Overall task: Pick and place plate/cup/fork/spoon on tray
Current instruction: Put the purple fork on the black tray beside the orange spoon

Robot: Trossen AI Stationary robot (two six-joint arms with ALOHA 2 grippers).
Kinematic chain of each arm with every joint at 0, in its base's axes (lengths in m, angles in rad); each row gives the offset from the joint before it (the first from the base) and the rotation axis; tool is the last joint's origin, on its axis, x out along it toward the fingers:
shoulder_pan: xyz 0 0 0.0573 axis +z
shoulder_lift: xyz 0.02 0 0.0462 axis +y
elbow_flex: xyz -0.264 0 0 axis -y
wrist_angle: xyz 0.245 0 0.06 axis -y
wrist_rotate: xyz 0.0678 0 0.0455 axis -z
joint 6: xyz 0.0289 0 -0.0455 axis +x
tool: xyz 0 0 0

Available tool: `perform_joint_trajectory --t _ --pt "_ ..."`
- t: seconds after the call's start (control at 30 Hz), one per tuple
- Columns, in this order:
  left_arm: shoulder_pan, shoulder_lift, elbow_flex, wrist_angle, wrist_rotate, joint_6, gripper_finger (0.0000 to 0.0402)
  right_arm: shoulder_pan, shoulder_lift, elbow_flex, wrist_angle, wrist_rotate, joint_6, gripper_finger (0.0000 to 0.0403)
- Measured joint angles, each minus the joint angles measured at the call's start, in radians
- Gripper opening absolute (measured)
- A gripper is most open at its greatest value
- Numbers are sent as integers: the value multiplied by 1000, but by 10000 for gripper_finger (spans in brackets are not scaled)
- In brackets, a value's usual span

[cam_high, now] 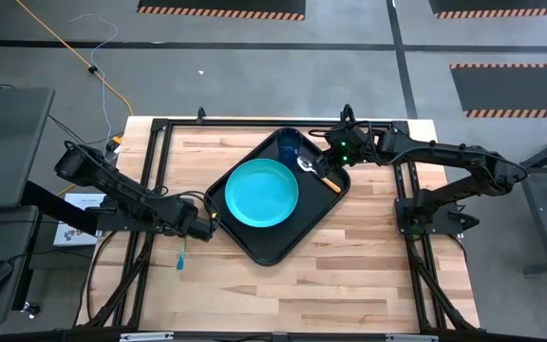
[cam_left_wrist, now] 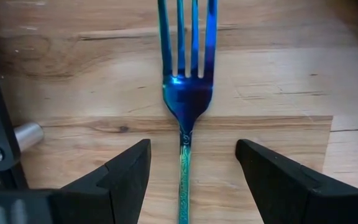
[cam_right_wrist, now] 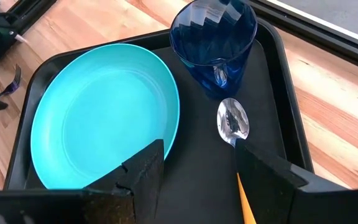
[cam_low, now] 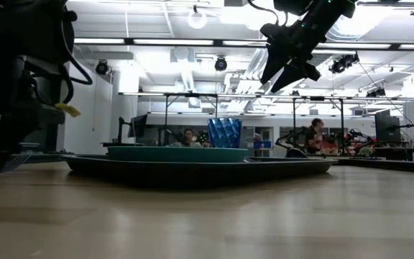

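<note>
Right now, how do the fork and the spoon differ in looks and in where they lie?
The fork is blue with a teal handle; the spoon has a shiny silver bowl and an orange handle. The fork lies on the bare wooden table, while the spoon lies in the black tray beside the cup. The open left gripper straddles the fork's handle; the open right gripper hovers above the spoon. Both lie flat.

I see the plate [cam_high: 262, 194], cup [cam_high: 289, 145] and spoon [cam_high: 317, 173] in the tray [cam_high: 275, 249]; the fork [cam_high: 180, 255] lies on the tabletop [cam_high: 349, 275], left of it.
</note>
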Motion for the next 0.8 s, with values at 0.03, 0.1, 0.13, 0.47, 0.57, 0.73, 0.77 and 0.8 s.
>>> perform_joint_trajectory --t 0.03,0.1,0.13,0.47,0.57,0.73,0.77,0.8 --pt "0 0 0 5 0 0 241 0 0 0 0 0 0 190" --pt "0 0 0 13 0 0 241 0 0 0 0 0 0 190" --pt "0 0 0 15 0 0 241 0 0 0 0 0 0 190" --pt "0 1 0 71 10 0 241 0 0 0 0 0 0 190" --pt "0 1 0 90 13 -3 241 0 0 0 0 0 0 190" --pt "0 1 0 110 15 -3 241 0 0 0 0 0 0 190" --pt "0 1 0 113 15 -3 241 0 0 0 0 2 0 190" --pt "0 1 0 117 16 -4 241 0 0 0 0 3 0 190"
